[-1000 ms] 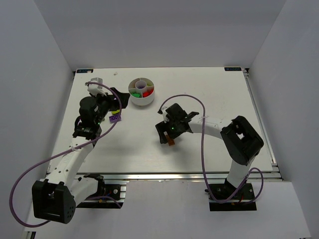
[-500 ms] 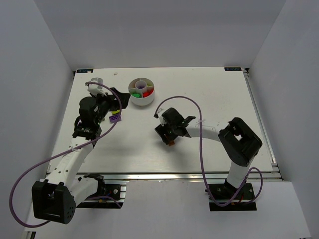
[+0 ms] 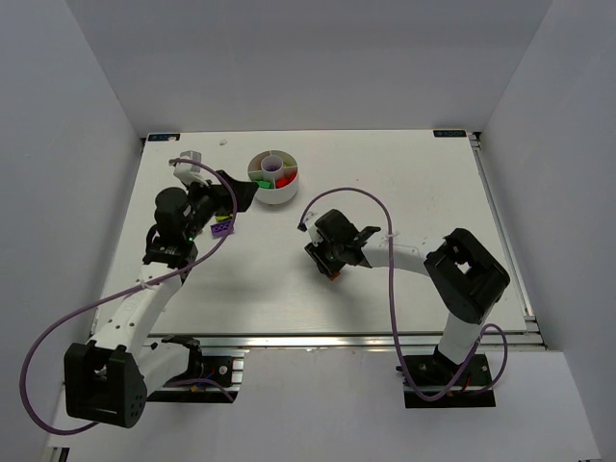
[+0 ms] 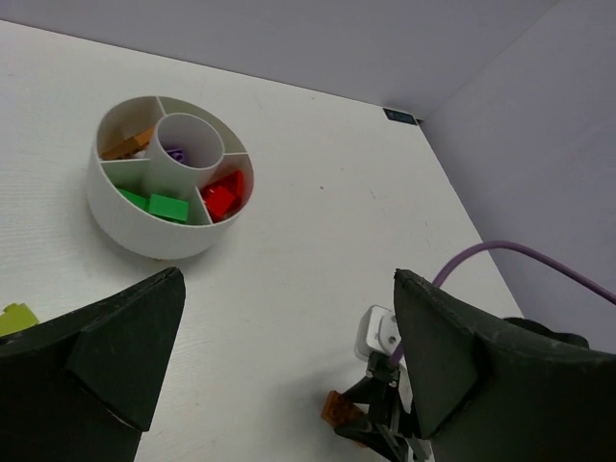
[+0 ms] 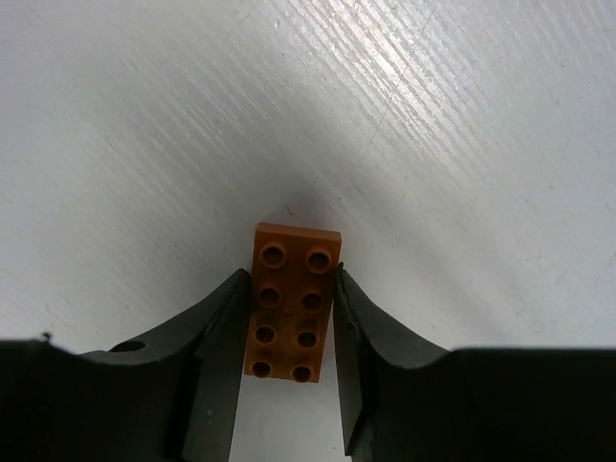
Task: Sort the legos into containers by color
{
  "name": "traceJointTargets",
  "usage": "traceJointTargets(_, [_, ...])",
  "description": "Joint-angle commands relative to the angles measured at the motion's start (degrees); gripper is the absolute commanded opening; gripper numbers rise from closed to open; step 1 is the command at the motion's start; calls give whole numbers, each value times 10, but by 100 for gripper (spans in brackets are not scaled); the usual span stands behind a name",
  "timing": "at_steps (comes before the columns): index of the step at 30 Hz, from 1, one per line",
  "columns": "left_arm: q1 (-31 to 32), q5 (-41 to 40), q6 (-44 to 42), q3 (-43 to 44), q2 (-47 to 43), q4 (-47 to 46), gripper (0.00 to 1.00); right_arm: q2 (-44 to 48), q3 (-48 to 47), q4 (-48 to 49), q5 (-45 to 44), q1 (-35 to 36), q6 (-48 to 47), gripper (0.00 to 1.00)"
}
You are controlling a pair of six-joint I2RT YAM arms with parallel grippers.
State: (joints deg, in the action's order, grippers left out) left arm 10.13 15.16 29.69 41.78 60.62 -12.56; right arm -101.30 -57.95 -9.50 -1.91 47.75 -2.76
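- Nearest: right tool (image 5: 289, 313) clenched on the long sides of an orange brick (image 5: 298, 252). The brick looks flat on the worktop (image 3: 404, 183), not yet lifted as far as I can tell.
- Mid-left: left tool (image 4: 289, 284) spread wide, grasping nothing. It hangs over a purple brick (image 3: 223, 230) and a lime brick (image 4: 13, 318), both loose near the dish.
- Far: white dish (image 4: 159, 241) holds orange pieces (image 4: 125, 147), green pieces (image 4: 159, 205) and red pieces (image 4: 223, 192) in separate wedges. A purple piece (image 4: 175, 152) sits in the centre well.
- Judgement: mostly sorted, three loose bricks left in sight.
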Motion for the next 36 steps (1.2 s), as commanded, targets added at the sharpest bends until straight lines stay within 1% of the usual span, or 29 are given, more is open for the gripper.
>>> traceJointTargets(1, [-1,71,8,-12,2,-44,98,-21,11,-71,10,-1,-22,27])
traceJointTargets(2, [-1,84,12,-14,5,-53,98,-18,10,-70,11,-1,-27,24])
traceJointTargets(3, [2,107,15,-16,12,-68,98,-16,10,-69,11,-1,-30,13])
traceJointTargets(5, [8,126,19,-14,25,-72,97,-7,7,-62,10,-1,-45,2])
traceJointTargets(6, [17,144,21,-13,36,-77,96,-4,5,-61,3,-1,-51,0])
traceJointTargets(11, [64,180,-2,-1,66,-66,92,33,-17,-72,5,-5,-95,0])
traceJointTargets(12, [81,182,-14,1,71,-56,92,42,-22,-76,40,-12,-119,0])
traceJointTargets(13, [90,188,-17,2,80,-54,91,64,-22,-79,57,-18,-129,0])
traceJointTargets(15, [109,196,-19,3,92,-53,90,97,-11,-60,89,-30,-147,0])
traceJointTargets(18, [125,213,-15,8,116,-51,88,186,21,-22,124,-41,-166,0])
traceJointTargets(23, [138,240,3,8,151,-65,85,282,75,40,149,-44,-189,0])
traceJointTargets(26, [144,256,10,7,159,-76,85,310,94,60,161,-44,-198,0])
traceJointTargets(32, [159,293,28,-2,165,-113,85,332,113,84,186,-44,-206,0])
traceJointTargets(36, [170,308,22,1,167,-109,85,341,119,89,190,-44,-206,0])
